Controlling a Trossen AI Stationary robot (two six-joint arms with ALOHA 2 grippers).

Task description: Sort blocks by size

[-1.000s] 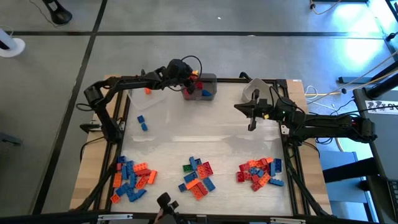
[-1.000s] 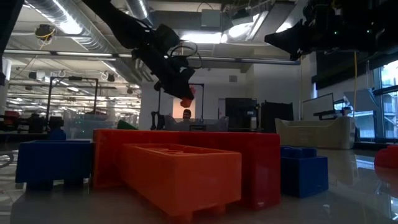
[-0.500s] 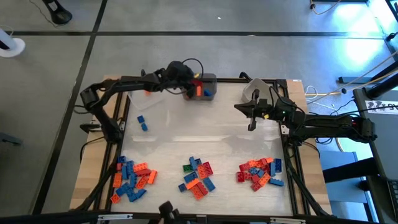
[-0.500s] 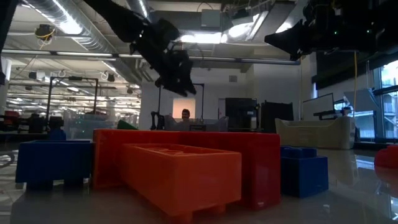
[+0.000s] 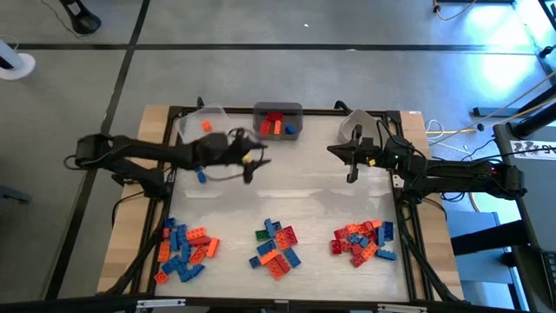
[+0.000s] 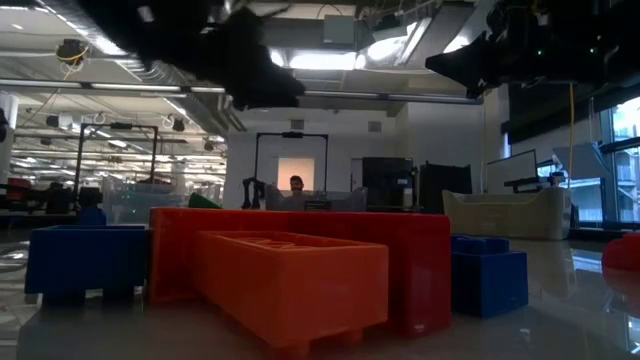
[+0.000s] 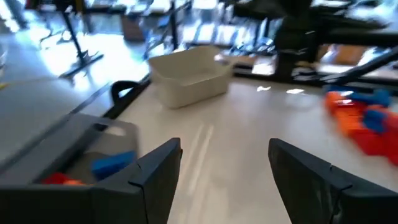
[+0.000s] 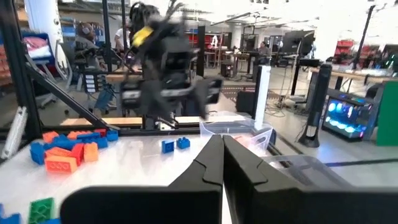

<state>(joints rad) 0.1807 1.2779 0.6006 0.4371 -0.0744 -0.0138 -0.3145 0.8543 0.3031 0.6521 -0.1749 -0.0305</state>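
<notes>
Where the table [image 5: 321, 187] meets its far edge, a clear bin [image 5: 201, 126] holds one orange brick, a grey bin [image 5: 278, 120] holds red, orange and blue bricks, and a white bin [image 5: 351, 126] follows. Nearer, the left tool [image 5: 251, 165] hangs wide and empty; the right tool [image 5: 351, 175] is pinched closed. Small studded blocks [image 5: 276, 246] lie in three heaps along the near edge.

A robotics lab or workshop: exposed ceiling ducts [image 6: 95, 30] at upper left, strip lights, equipment racks and workbenches [image 8: 348, 78] at right beyond the table.
</notes>
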